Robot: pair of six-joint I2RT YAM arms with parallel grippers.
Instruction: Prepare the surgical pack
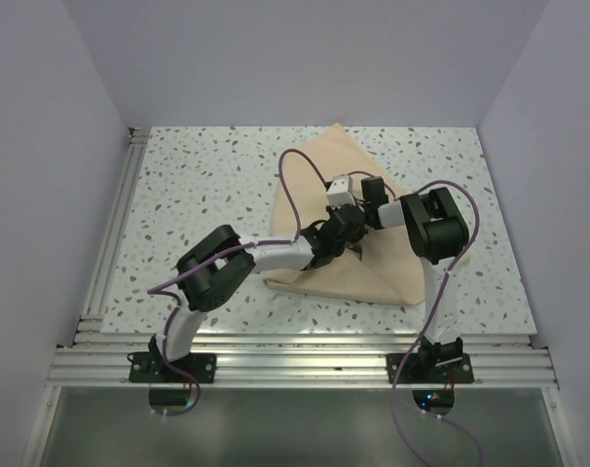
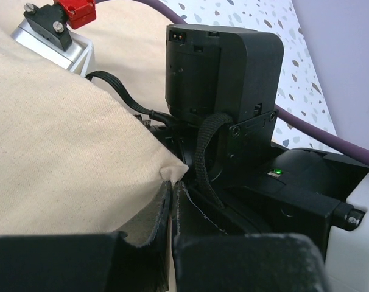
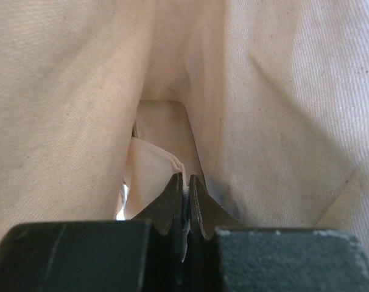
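The surgical pack shows as a tan cloth (image 1: 373, 277) lying partly folded on the speckled table, one corner pointing toward the back. Both grippers meet over its middle. My left gripper (image 1: 348, 245) is shut on a corner of the cloth (image 2: 172, 173), which is pinched at the fingertips of the left gripper (image 2: 174, 186). My right gripper (image 1: 359, 220) faces it closely. In the right wrist view the right gripper (image 3: 186, 178) is shut on a thin fold of cloth (image 3: 154, 164), with cloth walls rising on both sides. Whatever lies under the cloth is hidden.
The right arm's black wrist housing (image 2: 221, 79) sits just beyond my left fingertips, with a white camera block (image 1: 339, 190) beside it. Purple cables (image 1: 293, 185) loop over the cloth. Aluminium rails (image 1: 110, 243) edge the table on the left and front; walls enclose three sides.
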